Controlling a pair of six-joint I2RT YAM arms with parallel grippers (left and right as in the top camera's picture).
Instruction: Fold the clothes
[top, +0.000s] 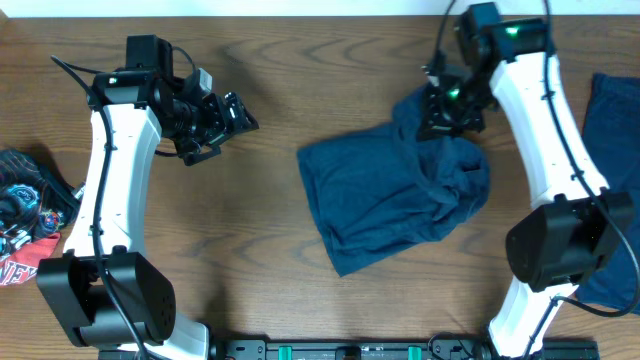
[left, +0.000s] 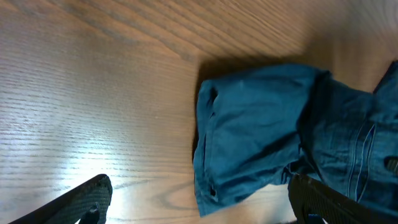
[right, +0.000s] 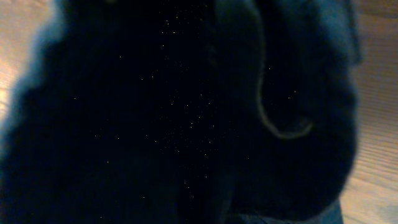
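Observation:
A dark navy garment (top: 385, 195) lies partly folded and rumpled on the wooden table at centre right. Its upper right part is bunched up under my right gripper (top: 445, 108), which appears shut on that fabric. The right wrist view is filled with dark cloth (right: 186, 112), and the fingers are hidden. My left gripper (top: 232, 118) is open and empty above bare wood, well left of the garment. In the left wrist view its fingers (left: 199, 205) spread wide, with the garment's folded edge (left: 249, 130) ahead.
A second navy garment (top: 612, 115) lies at the right edge, partly under the right arm. A pile of colourful printed clothing (top: 22, 225) sits at the left edge. The table (top: 250, 230) is brown wood.

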